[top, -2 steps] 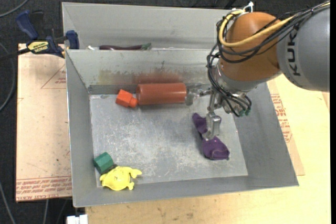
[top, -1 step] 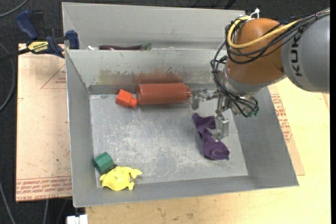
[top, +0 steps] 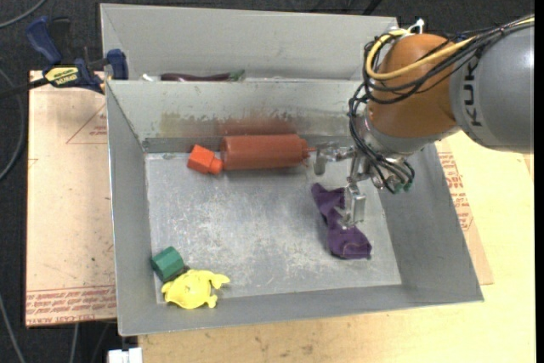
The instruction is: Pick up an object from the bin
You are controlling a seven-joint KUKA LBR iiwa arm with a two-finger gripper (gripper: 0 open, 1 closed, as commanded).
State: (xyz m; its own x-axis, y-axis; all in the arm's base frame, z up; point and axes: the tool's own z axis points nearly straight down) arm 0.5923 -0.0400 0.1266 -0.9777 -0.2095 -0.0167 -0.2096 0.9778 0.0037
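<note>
Five loose items lie in the grey metal bin (top: 255, 225), a sloped-wall tray with a scuffed flat floor. The grey robot arm with its orange wrist cover (top: 425, 89) enters from the right and hangs over the right half of the floor. Its gripper (top: 351, 212) points down onto a limp purple piece of soft, cloth-like material (top: 348, 244), which lies crumpled on the floor near the right wall. Whether the tool is apart, together or clamped on that material cannot be told from this angle.

Risks, as judged:
- The purple piece looks slack and folded. A pinch on one thin fold could slip free on the lift.
- The tool sits toward the upper end of the piece. The lower lobe would dangle and could drag on the floor or the right wall.
- If the tool is bearing on the material rather than around it, a closing move may only bunch it against the metal.

Other contents:
- A long red-brown cylinder (top: 263, 152) lies along the back wall, its right end almost touching the gripper.
- A yellow floppy star-shaped toy (top: 194, 289) lies in the front-left corner.
- A small orange block (top: 204, 159) touches the cylinder's left end.
- A small green block (top: 167, 261) sits just beside the yellow toy.

None of these obstructs the purple piece, and the floor around it is bare.
</note>
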